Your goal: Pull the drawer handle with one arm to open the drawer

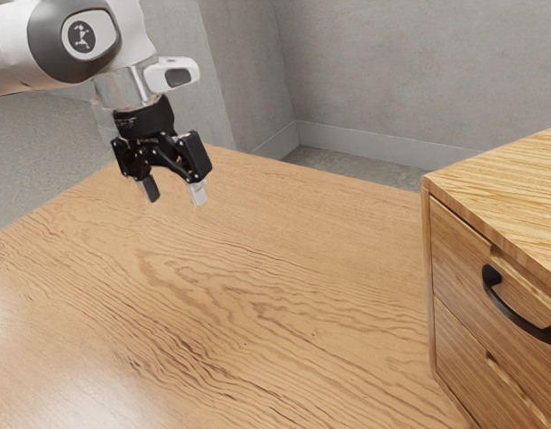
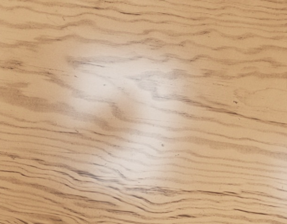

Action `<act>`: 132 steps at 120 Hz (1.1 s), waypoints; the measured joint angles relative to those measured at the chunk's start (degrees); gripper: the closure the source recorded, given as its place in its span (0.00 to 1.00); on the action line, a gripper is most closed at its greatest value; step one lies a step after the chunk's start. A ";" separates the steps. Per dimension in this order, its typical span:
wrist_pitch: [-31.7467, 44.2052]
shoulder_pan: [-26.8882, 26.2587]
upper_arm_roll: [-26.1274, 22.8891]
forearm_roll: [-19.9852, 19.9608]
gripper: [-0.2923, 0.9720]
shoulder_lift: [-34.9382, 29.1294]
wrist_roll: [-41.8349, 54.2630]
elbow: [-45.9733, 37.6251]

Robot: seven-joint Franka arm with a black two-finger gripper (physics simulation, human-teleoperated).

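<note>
The claw (image 1: 174,195) hangs in the air at the exterior view's upper left, below the white arm (image 1: 70,40), with its two fingers pointing down and spread apart. It has hold of nothing. Under it lies the wooden bench (image 1: 258,295), and the fingertips stay clear of the surface. In the wrist view the bench's (image 2: 143,112) grain runs under the hand, with a pale glare patch in the middle.

The cabinet (image 1: 508,188) stands at the exterior view's right edge, well apart from the claw. Its upper drawer (image 1: 459,259) carries a black curved handle (image 1: 512,308) on the front. The drawer front looks flush with the cabinet's frame. Behind the bench is a grey wall (image 1: 419,63).
</note>
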 joint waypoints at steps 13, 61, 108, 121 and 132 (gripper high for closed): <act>3.92 0.07 0.01 -0.12 0.23 -0.03 0.21 -0.01; -0.60 4.07 -13.71 0.50 0.23 -7.34 35.40 14.18; 0.74 -11.69 -22.60 -3.02 0.23 -6.50 71.15 12.26; 5.45 -9.50 -25.30 -3.36 0.23 -11.84 76.64 -0.03; 10.33 -1.22 -25.81 -3.40 0.23 -13.20 80.31 -6.85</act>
